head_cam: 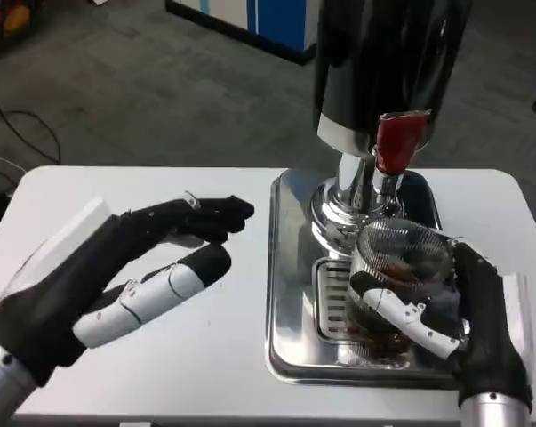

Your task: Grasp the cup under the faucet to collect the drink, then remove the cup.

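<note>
Cup held under the red faucet, lower right of the frame.
The right hand (445, 316) wraps its fingers (410, 318) around the clear cup (399, 267) on the steel tray (290, 294); the left hand (125, 267) hovers with fingers released over the counter (205, 356) at left, below the faucet (397, 140).

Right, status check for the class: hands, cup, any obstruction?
Right hand grips cup under faucet. Left hand open, over table. Nothing blocking.

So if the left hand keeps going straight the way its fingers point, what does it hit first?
Probably the left rim of the metal drip tray, or the dispenser's chrome base above it; the left hand may be raised, depth unclear.
</note>
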`<state>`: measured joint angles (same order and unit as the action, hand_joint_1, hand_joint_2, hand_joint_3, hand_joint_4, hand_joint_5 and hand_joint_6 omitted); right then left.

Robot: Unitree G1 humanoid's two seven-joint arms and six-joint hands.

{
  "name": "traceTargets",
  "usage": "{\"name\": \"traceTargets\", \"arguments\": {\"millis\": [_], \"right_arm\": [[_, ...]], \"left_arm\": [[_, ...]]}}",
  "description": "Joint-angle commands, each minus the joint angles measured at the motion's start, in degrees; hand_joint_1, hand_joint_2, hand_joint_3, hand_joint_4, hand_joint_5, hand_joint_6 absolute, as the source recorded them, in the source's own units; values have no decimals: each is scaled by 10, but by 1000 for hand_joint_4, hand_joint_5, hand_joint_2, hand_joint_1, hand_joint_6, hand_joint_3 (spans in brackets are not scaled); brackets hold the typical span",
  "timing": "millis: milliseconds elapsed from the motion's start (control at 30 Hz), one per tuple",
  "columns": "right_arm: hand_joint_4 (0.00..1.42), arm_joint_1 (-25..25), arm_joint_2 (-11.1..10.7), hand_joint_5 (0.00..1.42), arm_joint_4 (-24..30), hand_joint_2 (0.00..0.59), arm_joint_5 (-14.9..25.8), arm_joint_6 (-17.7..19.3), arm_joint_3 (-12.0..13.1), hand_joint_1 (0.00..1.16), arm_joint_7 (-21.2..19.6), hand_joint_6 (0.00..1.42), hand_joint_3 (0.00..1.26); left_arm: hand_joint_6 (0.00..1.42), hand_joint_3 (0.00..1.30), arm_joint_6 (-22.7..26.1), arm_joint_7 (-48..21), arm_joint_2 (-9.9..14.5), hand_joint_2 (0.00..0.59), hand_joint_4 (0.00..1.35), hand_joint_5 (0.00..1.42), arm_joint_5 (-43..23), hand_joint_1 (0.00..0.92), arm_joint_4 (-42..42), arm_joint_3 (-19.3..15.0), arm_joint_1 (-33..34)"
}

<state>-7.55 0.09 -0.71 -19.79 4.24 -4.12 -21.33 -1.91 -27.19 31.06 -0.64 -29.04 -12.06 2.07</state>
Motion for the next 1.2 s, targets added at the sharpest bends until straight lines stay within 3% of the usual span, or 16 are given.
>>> {"name": "traceTargets", "arguments": {"millis": [33, 367, 767, 1033, 1200], "right_arm": [[1070, 18, -13, 1424, 37, 151, 14, 15, 8, 866, 27, 1408, 871], [1093, 60, -38, 1424, 94, 151, 40, 22, 27, 865, 84, 1424, 899], [1128, 122, -47, 1424, 175, 151, 65, 22, 37, 865, 134, 1424, 925], [1130, 164, -51, 1424, 255, 151, 92, 9, 40, 854, 172, 1424, 937], [1143, 189, -61, 1424, 296, 159, 108, -3, 51, 854, 202, 1424, 941]], "left_arm": [[296, 329, -4, 5, 1, 122, 304, 311, 5, 0, 12, 12, 21], [283, 322, -9, 9, -1, 127, 294, 311, 13, 0, 30, 27, 44], [275, 296, -14, 11, 0, 124, 266, 287, 25, 0, 42, 44, 52], [274, 287, -24, 5, 8, 123, 261, 285, 44, 0, 36, 46, 43], [252, 247, -33, 0, 19, 114, 190, 232, 58, 0, 27, 48, 37]]}}
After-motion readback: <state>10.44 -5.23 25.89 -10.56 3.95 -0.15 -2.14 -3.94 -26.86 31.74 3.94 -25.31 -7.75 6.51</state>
